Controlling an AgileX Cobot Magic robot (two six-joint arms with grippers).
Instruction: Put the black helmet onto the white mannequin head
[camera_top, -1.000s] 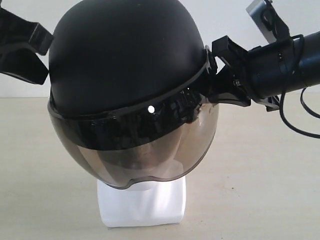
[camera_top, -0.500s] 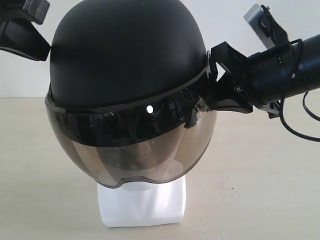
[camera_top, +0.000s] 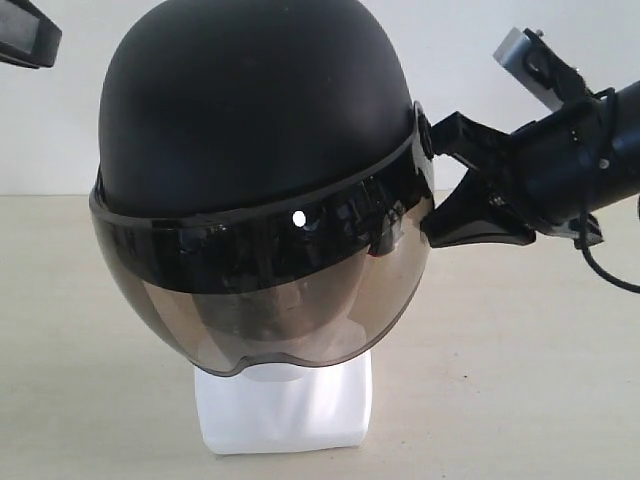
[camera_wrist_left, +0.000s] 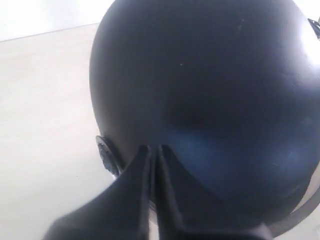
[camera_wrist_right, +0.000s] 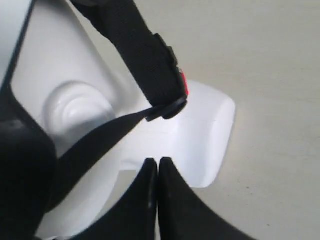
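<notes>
- Black helmet (camera_top: 255, 110), just the one, is sitting over the white mannequin head (camera_top: 285, 410) at the centre of the exterior frame. The matte shell fills the upper middle, and only the head's squarish white base shows below it at lower centre.
- One smoky visor (camera_top: 270, 310) curves down across the front. The face behind it is no more than a dim shape.
- One small bright spot (camera_top: 300, 218) sits on the glossy band at the top of the visor, probably a glint, though it's hard to be sure.
- Two grippers in play. The left gripper (camera_wrist_left: 152, 150) is only a black corner at the upper left of the exterior frame, well apart from the shell. Its wrist view shows both fingers pressed together, clenched on nothing, with the dark dome behind them.
- The right gripper (camera_wrist_right: 158, 162) reaches in from the right of the exterior frame and is just beside the helmet's rim, by the visor pivot. Whether it touches there I can't tell. Its fingers are squeezed tight with nothing between them.
- The right wrist view shows one black chin strap (camera_wrist_right: 140, 50) and one buckle (camera_wrist_right: 167, 70) with a flash of red, crossing the mannequin's glossy white side. One moulded ear (camera_wrist_right: 80, 107) is visible beside it.
- One pale beige table (camera_top: 520, 350) lies under it all, and the white base stands on it.
</notes>
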